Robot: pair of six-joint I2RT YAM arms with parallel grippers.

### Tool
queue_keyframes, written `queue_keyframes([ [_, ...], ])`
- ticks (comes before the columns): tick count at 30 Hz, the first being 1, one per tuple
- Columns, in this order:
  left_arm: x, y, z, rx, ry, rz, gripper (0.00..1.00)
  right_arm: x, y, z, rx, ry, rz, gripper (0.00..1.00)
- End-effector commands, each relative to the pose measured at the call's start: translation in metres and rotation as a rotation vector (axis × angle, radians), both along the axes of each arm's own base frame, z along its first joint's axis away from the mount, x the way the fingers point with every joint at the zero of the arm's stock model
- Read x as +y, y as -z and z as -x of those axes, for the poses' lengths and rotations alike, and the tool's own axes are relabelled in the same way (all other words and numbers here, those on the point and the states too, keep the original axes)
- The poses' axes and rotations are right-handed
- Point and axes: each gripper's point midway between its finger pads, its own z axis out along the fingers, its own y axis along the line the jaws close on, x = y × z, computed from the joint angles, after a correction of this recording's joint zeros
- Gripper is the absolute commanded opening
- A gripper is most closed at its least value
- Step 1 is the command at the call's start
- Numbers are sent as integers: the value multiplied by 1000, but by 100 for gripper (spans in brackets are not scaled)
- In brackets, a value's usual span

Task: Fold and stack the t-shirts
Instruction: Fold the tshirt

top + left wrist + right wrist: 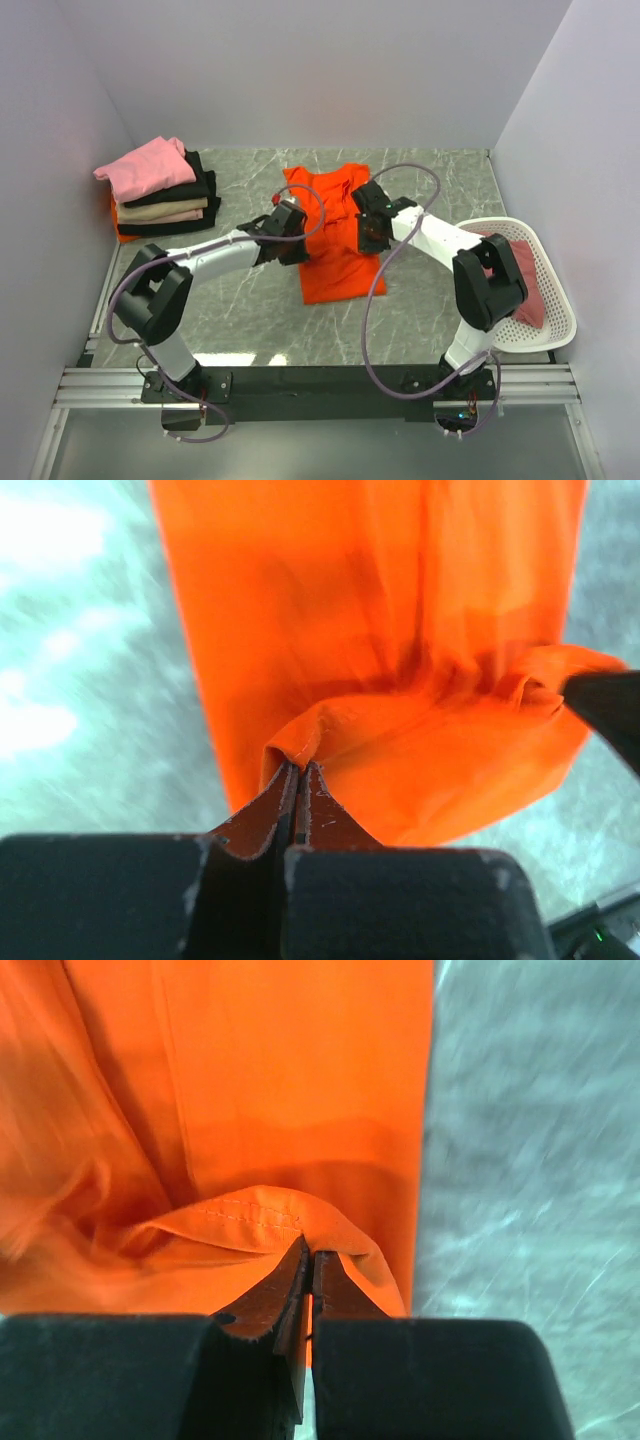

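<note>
**Orange shirt pinched at both sides, a fold under way**

Orange cloth lies flat on the grey table (250, 310) at its near end; this is the orange shirt (335, 270), in the middle of the table between the two arms. To the right of it, a white basket (555, 340) holds a dusty red shirt (527, 285).

A little further, the left gripper (298, 770) is clenched on a lifted hem at the shirt's left side. The right gripper (308, 1252) pinches a stitched edge at its right side.

I judge this step to be a fold of the orange shirt. The next move asks both arms to travel together at equal height, so the cloth does not twist or slip out.

At the far left stands a stack of folded shirts (165, 200), pink on top.

The arms hide parts of the shirt's sides from above. Both wrist views are blurred, and I cannot tell how many layers each grip holds.
</note>
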Motion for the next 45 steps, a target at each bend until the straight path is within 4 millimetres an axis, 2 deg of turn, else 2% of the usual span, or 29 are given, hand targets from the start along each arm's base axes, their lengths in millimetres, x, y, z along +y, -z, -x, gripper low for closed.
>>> queue_keyframes([
  [1, 14, -3, -22, -15, 24, -44, 1, 1, -20, -38, -81, -15, -5, 0],
  [6, 15, 1, -43, -6, 38, -49, 0, -2, -24, -65, -89, -1, -2, 0],
  [12, 11, -2, -65, -31, 50, -63, 1, -3, -20, -85, -75, -1, 0, 0],
  [22, 20, -16, -96, -83, 12, -43, 1, -7, -5, -99, -45, -7, 12, 0],
  [25, 23, -8, -102, -75, 6, -51, 1, -7, -1, -103, -37, -5, 8, 0],
  [29, 23, -2, -109, -92, 7, -42, 1, -8, 0, -107, -41, -2, 7, 0],
  [34, 22, -11, -121, -146, 7, -39, 1, -7, -7, -113, -56, 1, -3, 0],
  [35, 21, -14, -124, -159, 6, -33, 3, -6, -10, -113, -57, -2, -2, 0],
  [36, 22, -17, -126, -165, 5, -32, 7, -8, -13, -113, -60, 2, -3, 6],
  [37, 21, -23, -129, -177, 7, -28, 16, -8, -18, -113, -66, -2, -2, 30],
  [39, 23, -28, -128, -167, 9, -37, 29, -13, -25, -110, -69, -3, 14, 43],
  [40, 30, -35, -134, -188, -31, -66, 43, -14, -36, -109, -90, 1, 13, 56],
  [42, 38, -48, -133, -209, -65, -77, 54, -19, -42, -101, -100, 0, 21, 60],
  [43, 41, -51, -131, -215, -80, -83, 61, -20, -57, -98, -133, 0, 9, 61],
  [44, 42, -63, -128, -237, -84, -66, 65, -21, -55, -92, -132, -4, 4, 61],
  [45, 42, -66, -125, -244, -87, -54, 69, -20, -58, -88, -136, -12, -8, 61],
])
